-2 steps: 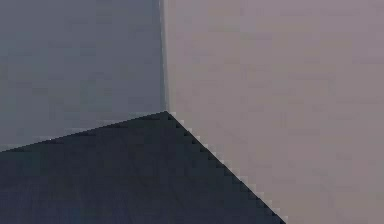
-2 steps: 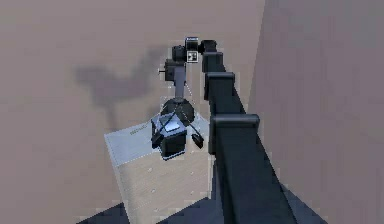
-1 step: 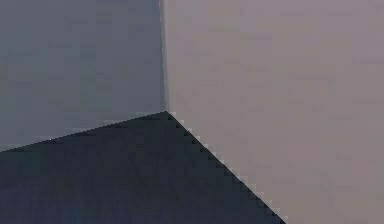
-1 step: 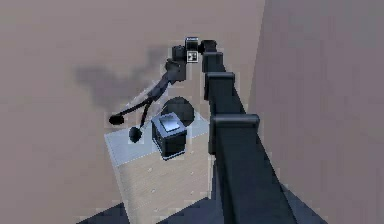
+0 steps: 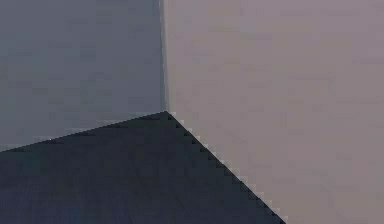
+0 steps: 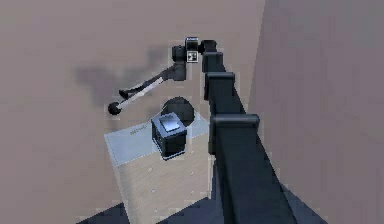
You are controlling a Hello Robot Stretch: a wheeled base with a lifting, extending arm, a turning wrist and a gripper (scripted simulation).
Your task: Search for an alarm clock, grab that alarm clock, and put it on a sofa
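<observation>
Room corner, forward view: pale grey wall [image 5: 80, 60] meeting a pinkish-beige wall [image 5: 280, 100] above a dark blue-black floor [image 5: 120, 170]. Item one, arm side view: a pale, block-shaped surface with a pale grey top [image 6: 135, 185], set against the beige wall. Item two: a small dark boxy object with a light grey upper face [image 6: 170, 135], upright on that surface just left of the arm, plausibly the alarm clock sought, though too small to confirm. Item three: the dark square-section arm [image 6: 235, 140], reaching out past the object, presumably to bring the jaws within range of it. Item four: thin dark jaws, slanting down toward the arm side view's left, tips against bare wall, so carrying nothing; whether spread or pressed together, I cannot tell. Assessment: search likely done, grasp not yet made.
</observation>
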